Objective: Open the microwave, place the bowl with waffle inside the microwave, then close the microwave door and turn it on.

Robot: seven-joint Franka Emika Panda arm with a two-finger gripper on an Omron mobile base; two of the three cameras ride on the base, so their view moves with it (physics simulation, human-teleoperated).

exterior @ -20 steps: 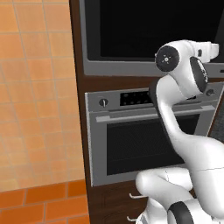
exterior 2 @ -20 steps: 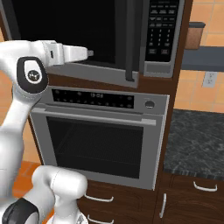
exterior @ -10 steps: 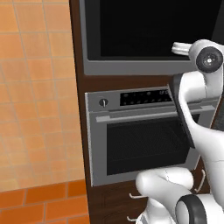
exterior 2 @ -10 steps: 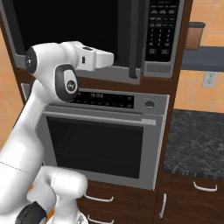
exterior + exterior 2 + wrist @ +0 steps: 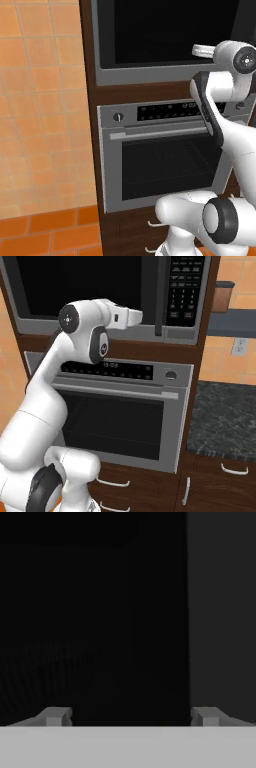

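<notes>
A: Since the hand camera sits nearest, start there: what are the jaws doing?

B: The two small light grey finger tips [image 5: 55, 716] stand wide apart at the bottom of the hand view with nothing between them, so the two-finger gripper [image 5: 131, 717] is spread open and empty. Ahead of it is near-black glass, with a lighter grey vertical strip to the right.

A: And the white arm itself?

B: In the right base view its wrist reaches level across the lower grey frame of the large built-in microwave [image 5: 105, 331], above the silver oven with the digital display [image 5: 117, 416]. The gripper end [image 5: 134, 317] points toward the appliance's right side.

A: Where is the thing it has to press?

B: The wide black glass microwave door [image 5: 80, 286] is shut. Its long black vertical bar handle [image 5: 160, 296] stands upright at the door's right edge, just beside the dark keypad panel [image 5: 181, 286]. From the open jaws, the handle lies a little to the right and further in. I take the grey strip in the hand view for that side of the door, though it is too dim to be sure.

A: So the coming move?

B: As I judge it, the door has just been pushed shut, so the gripper must go to the keypad next to turn the microwave on.

A: The bowl?

B: I cannot place it from these views.
</notes>
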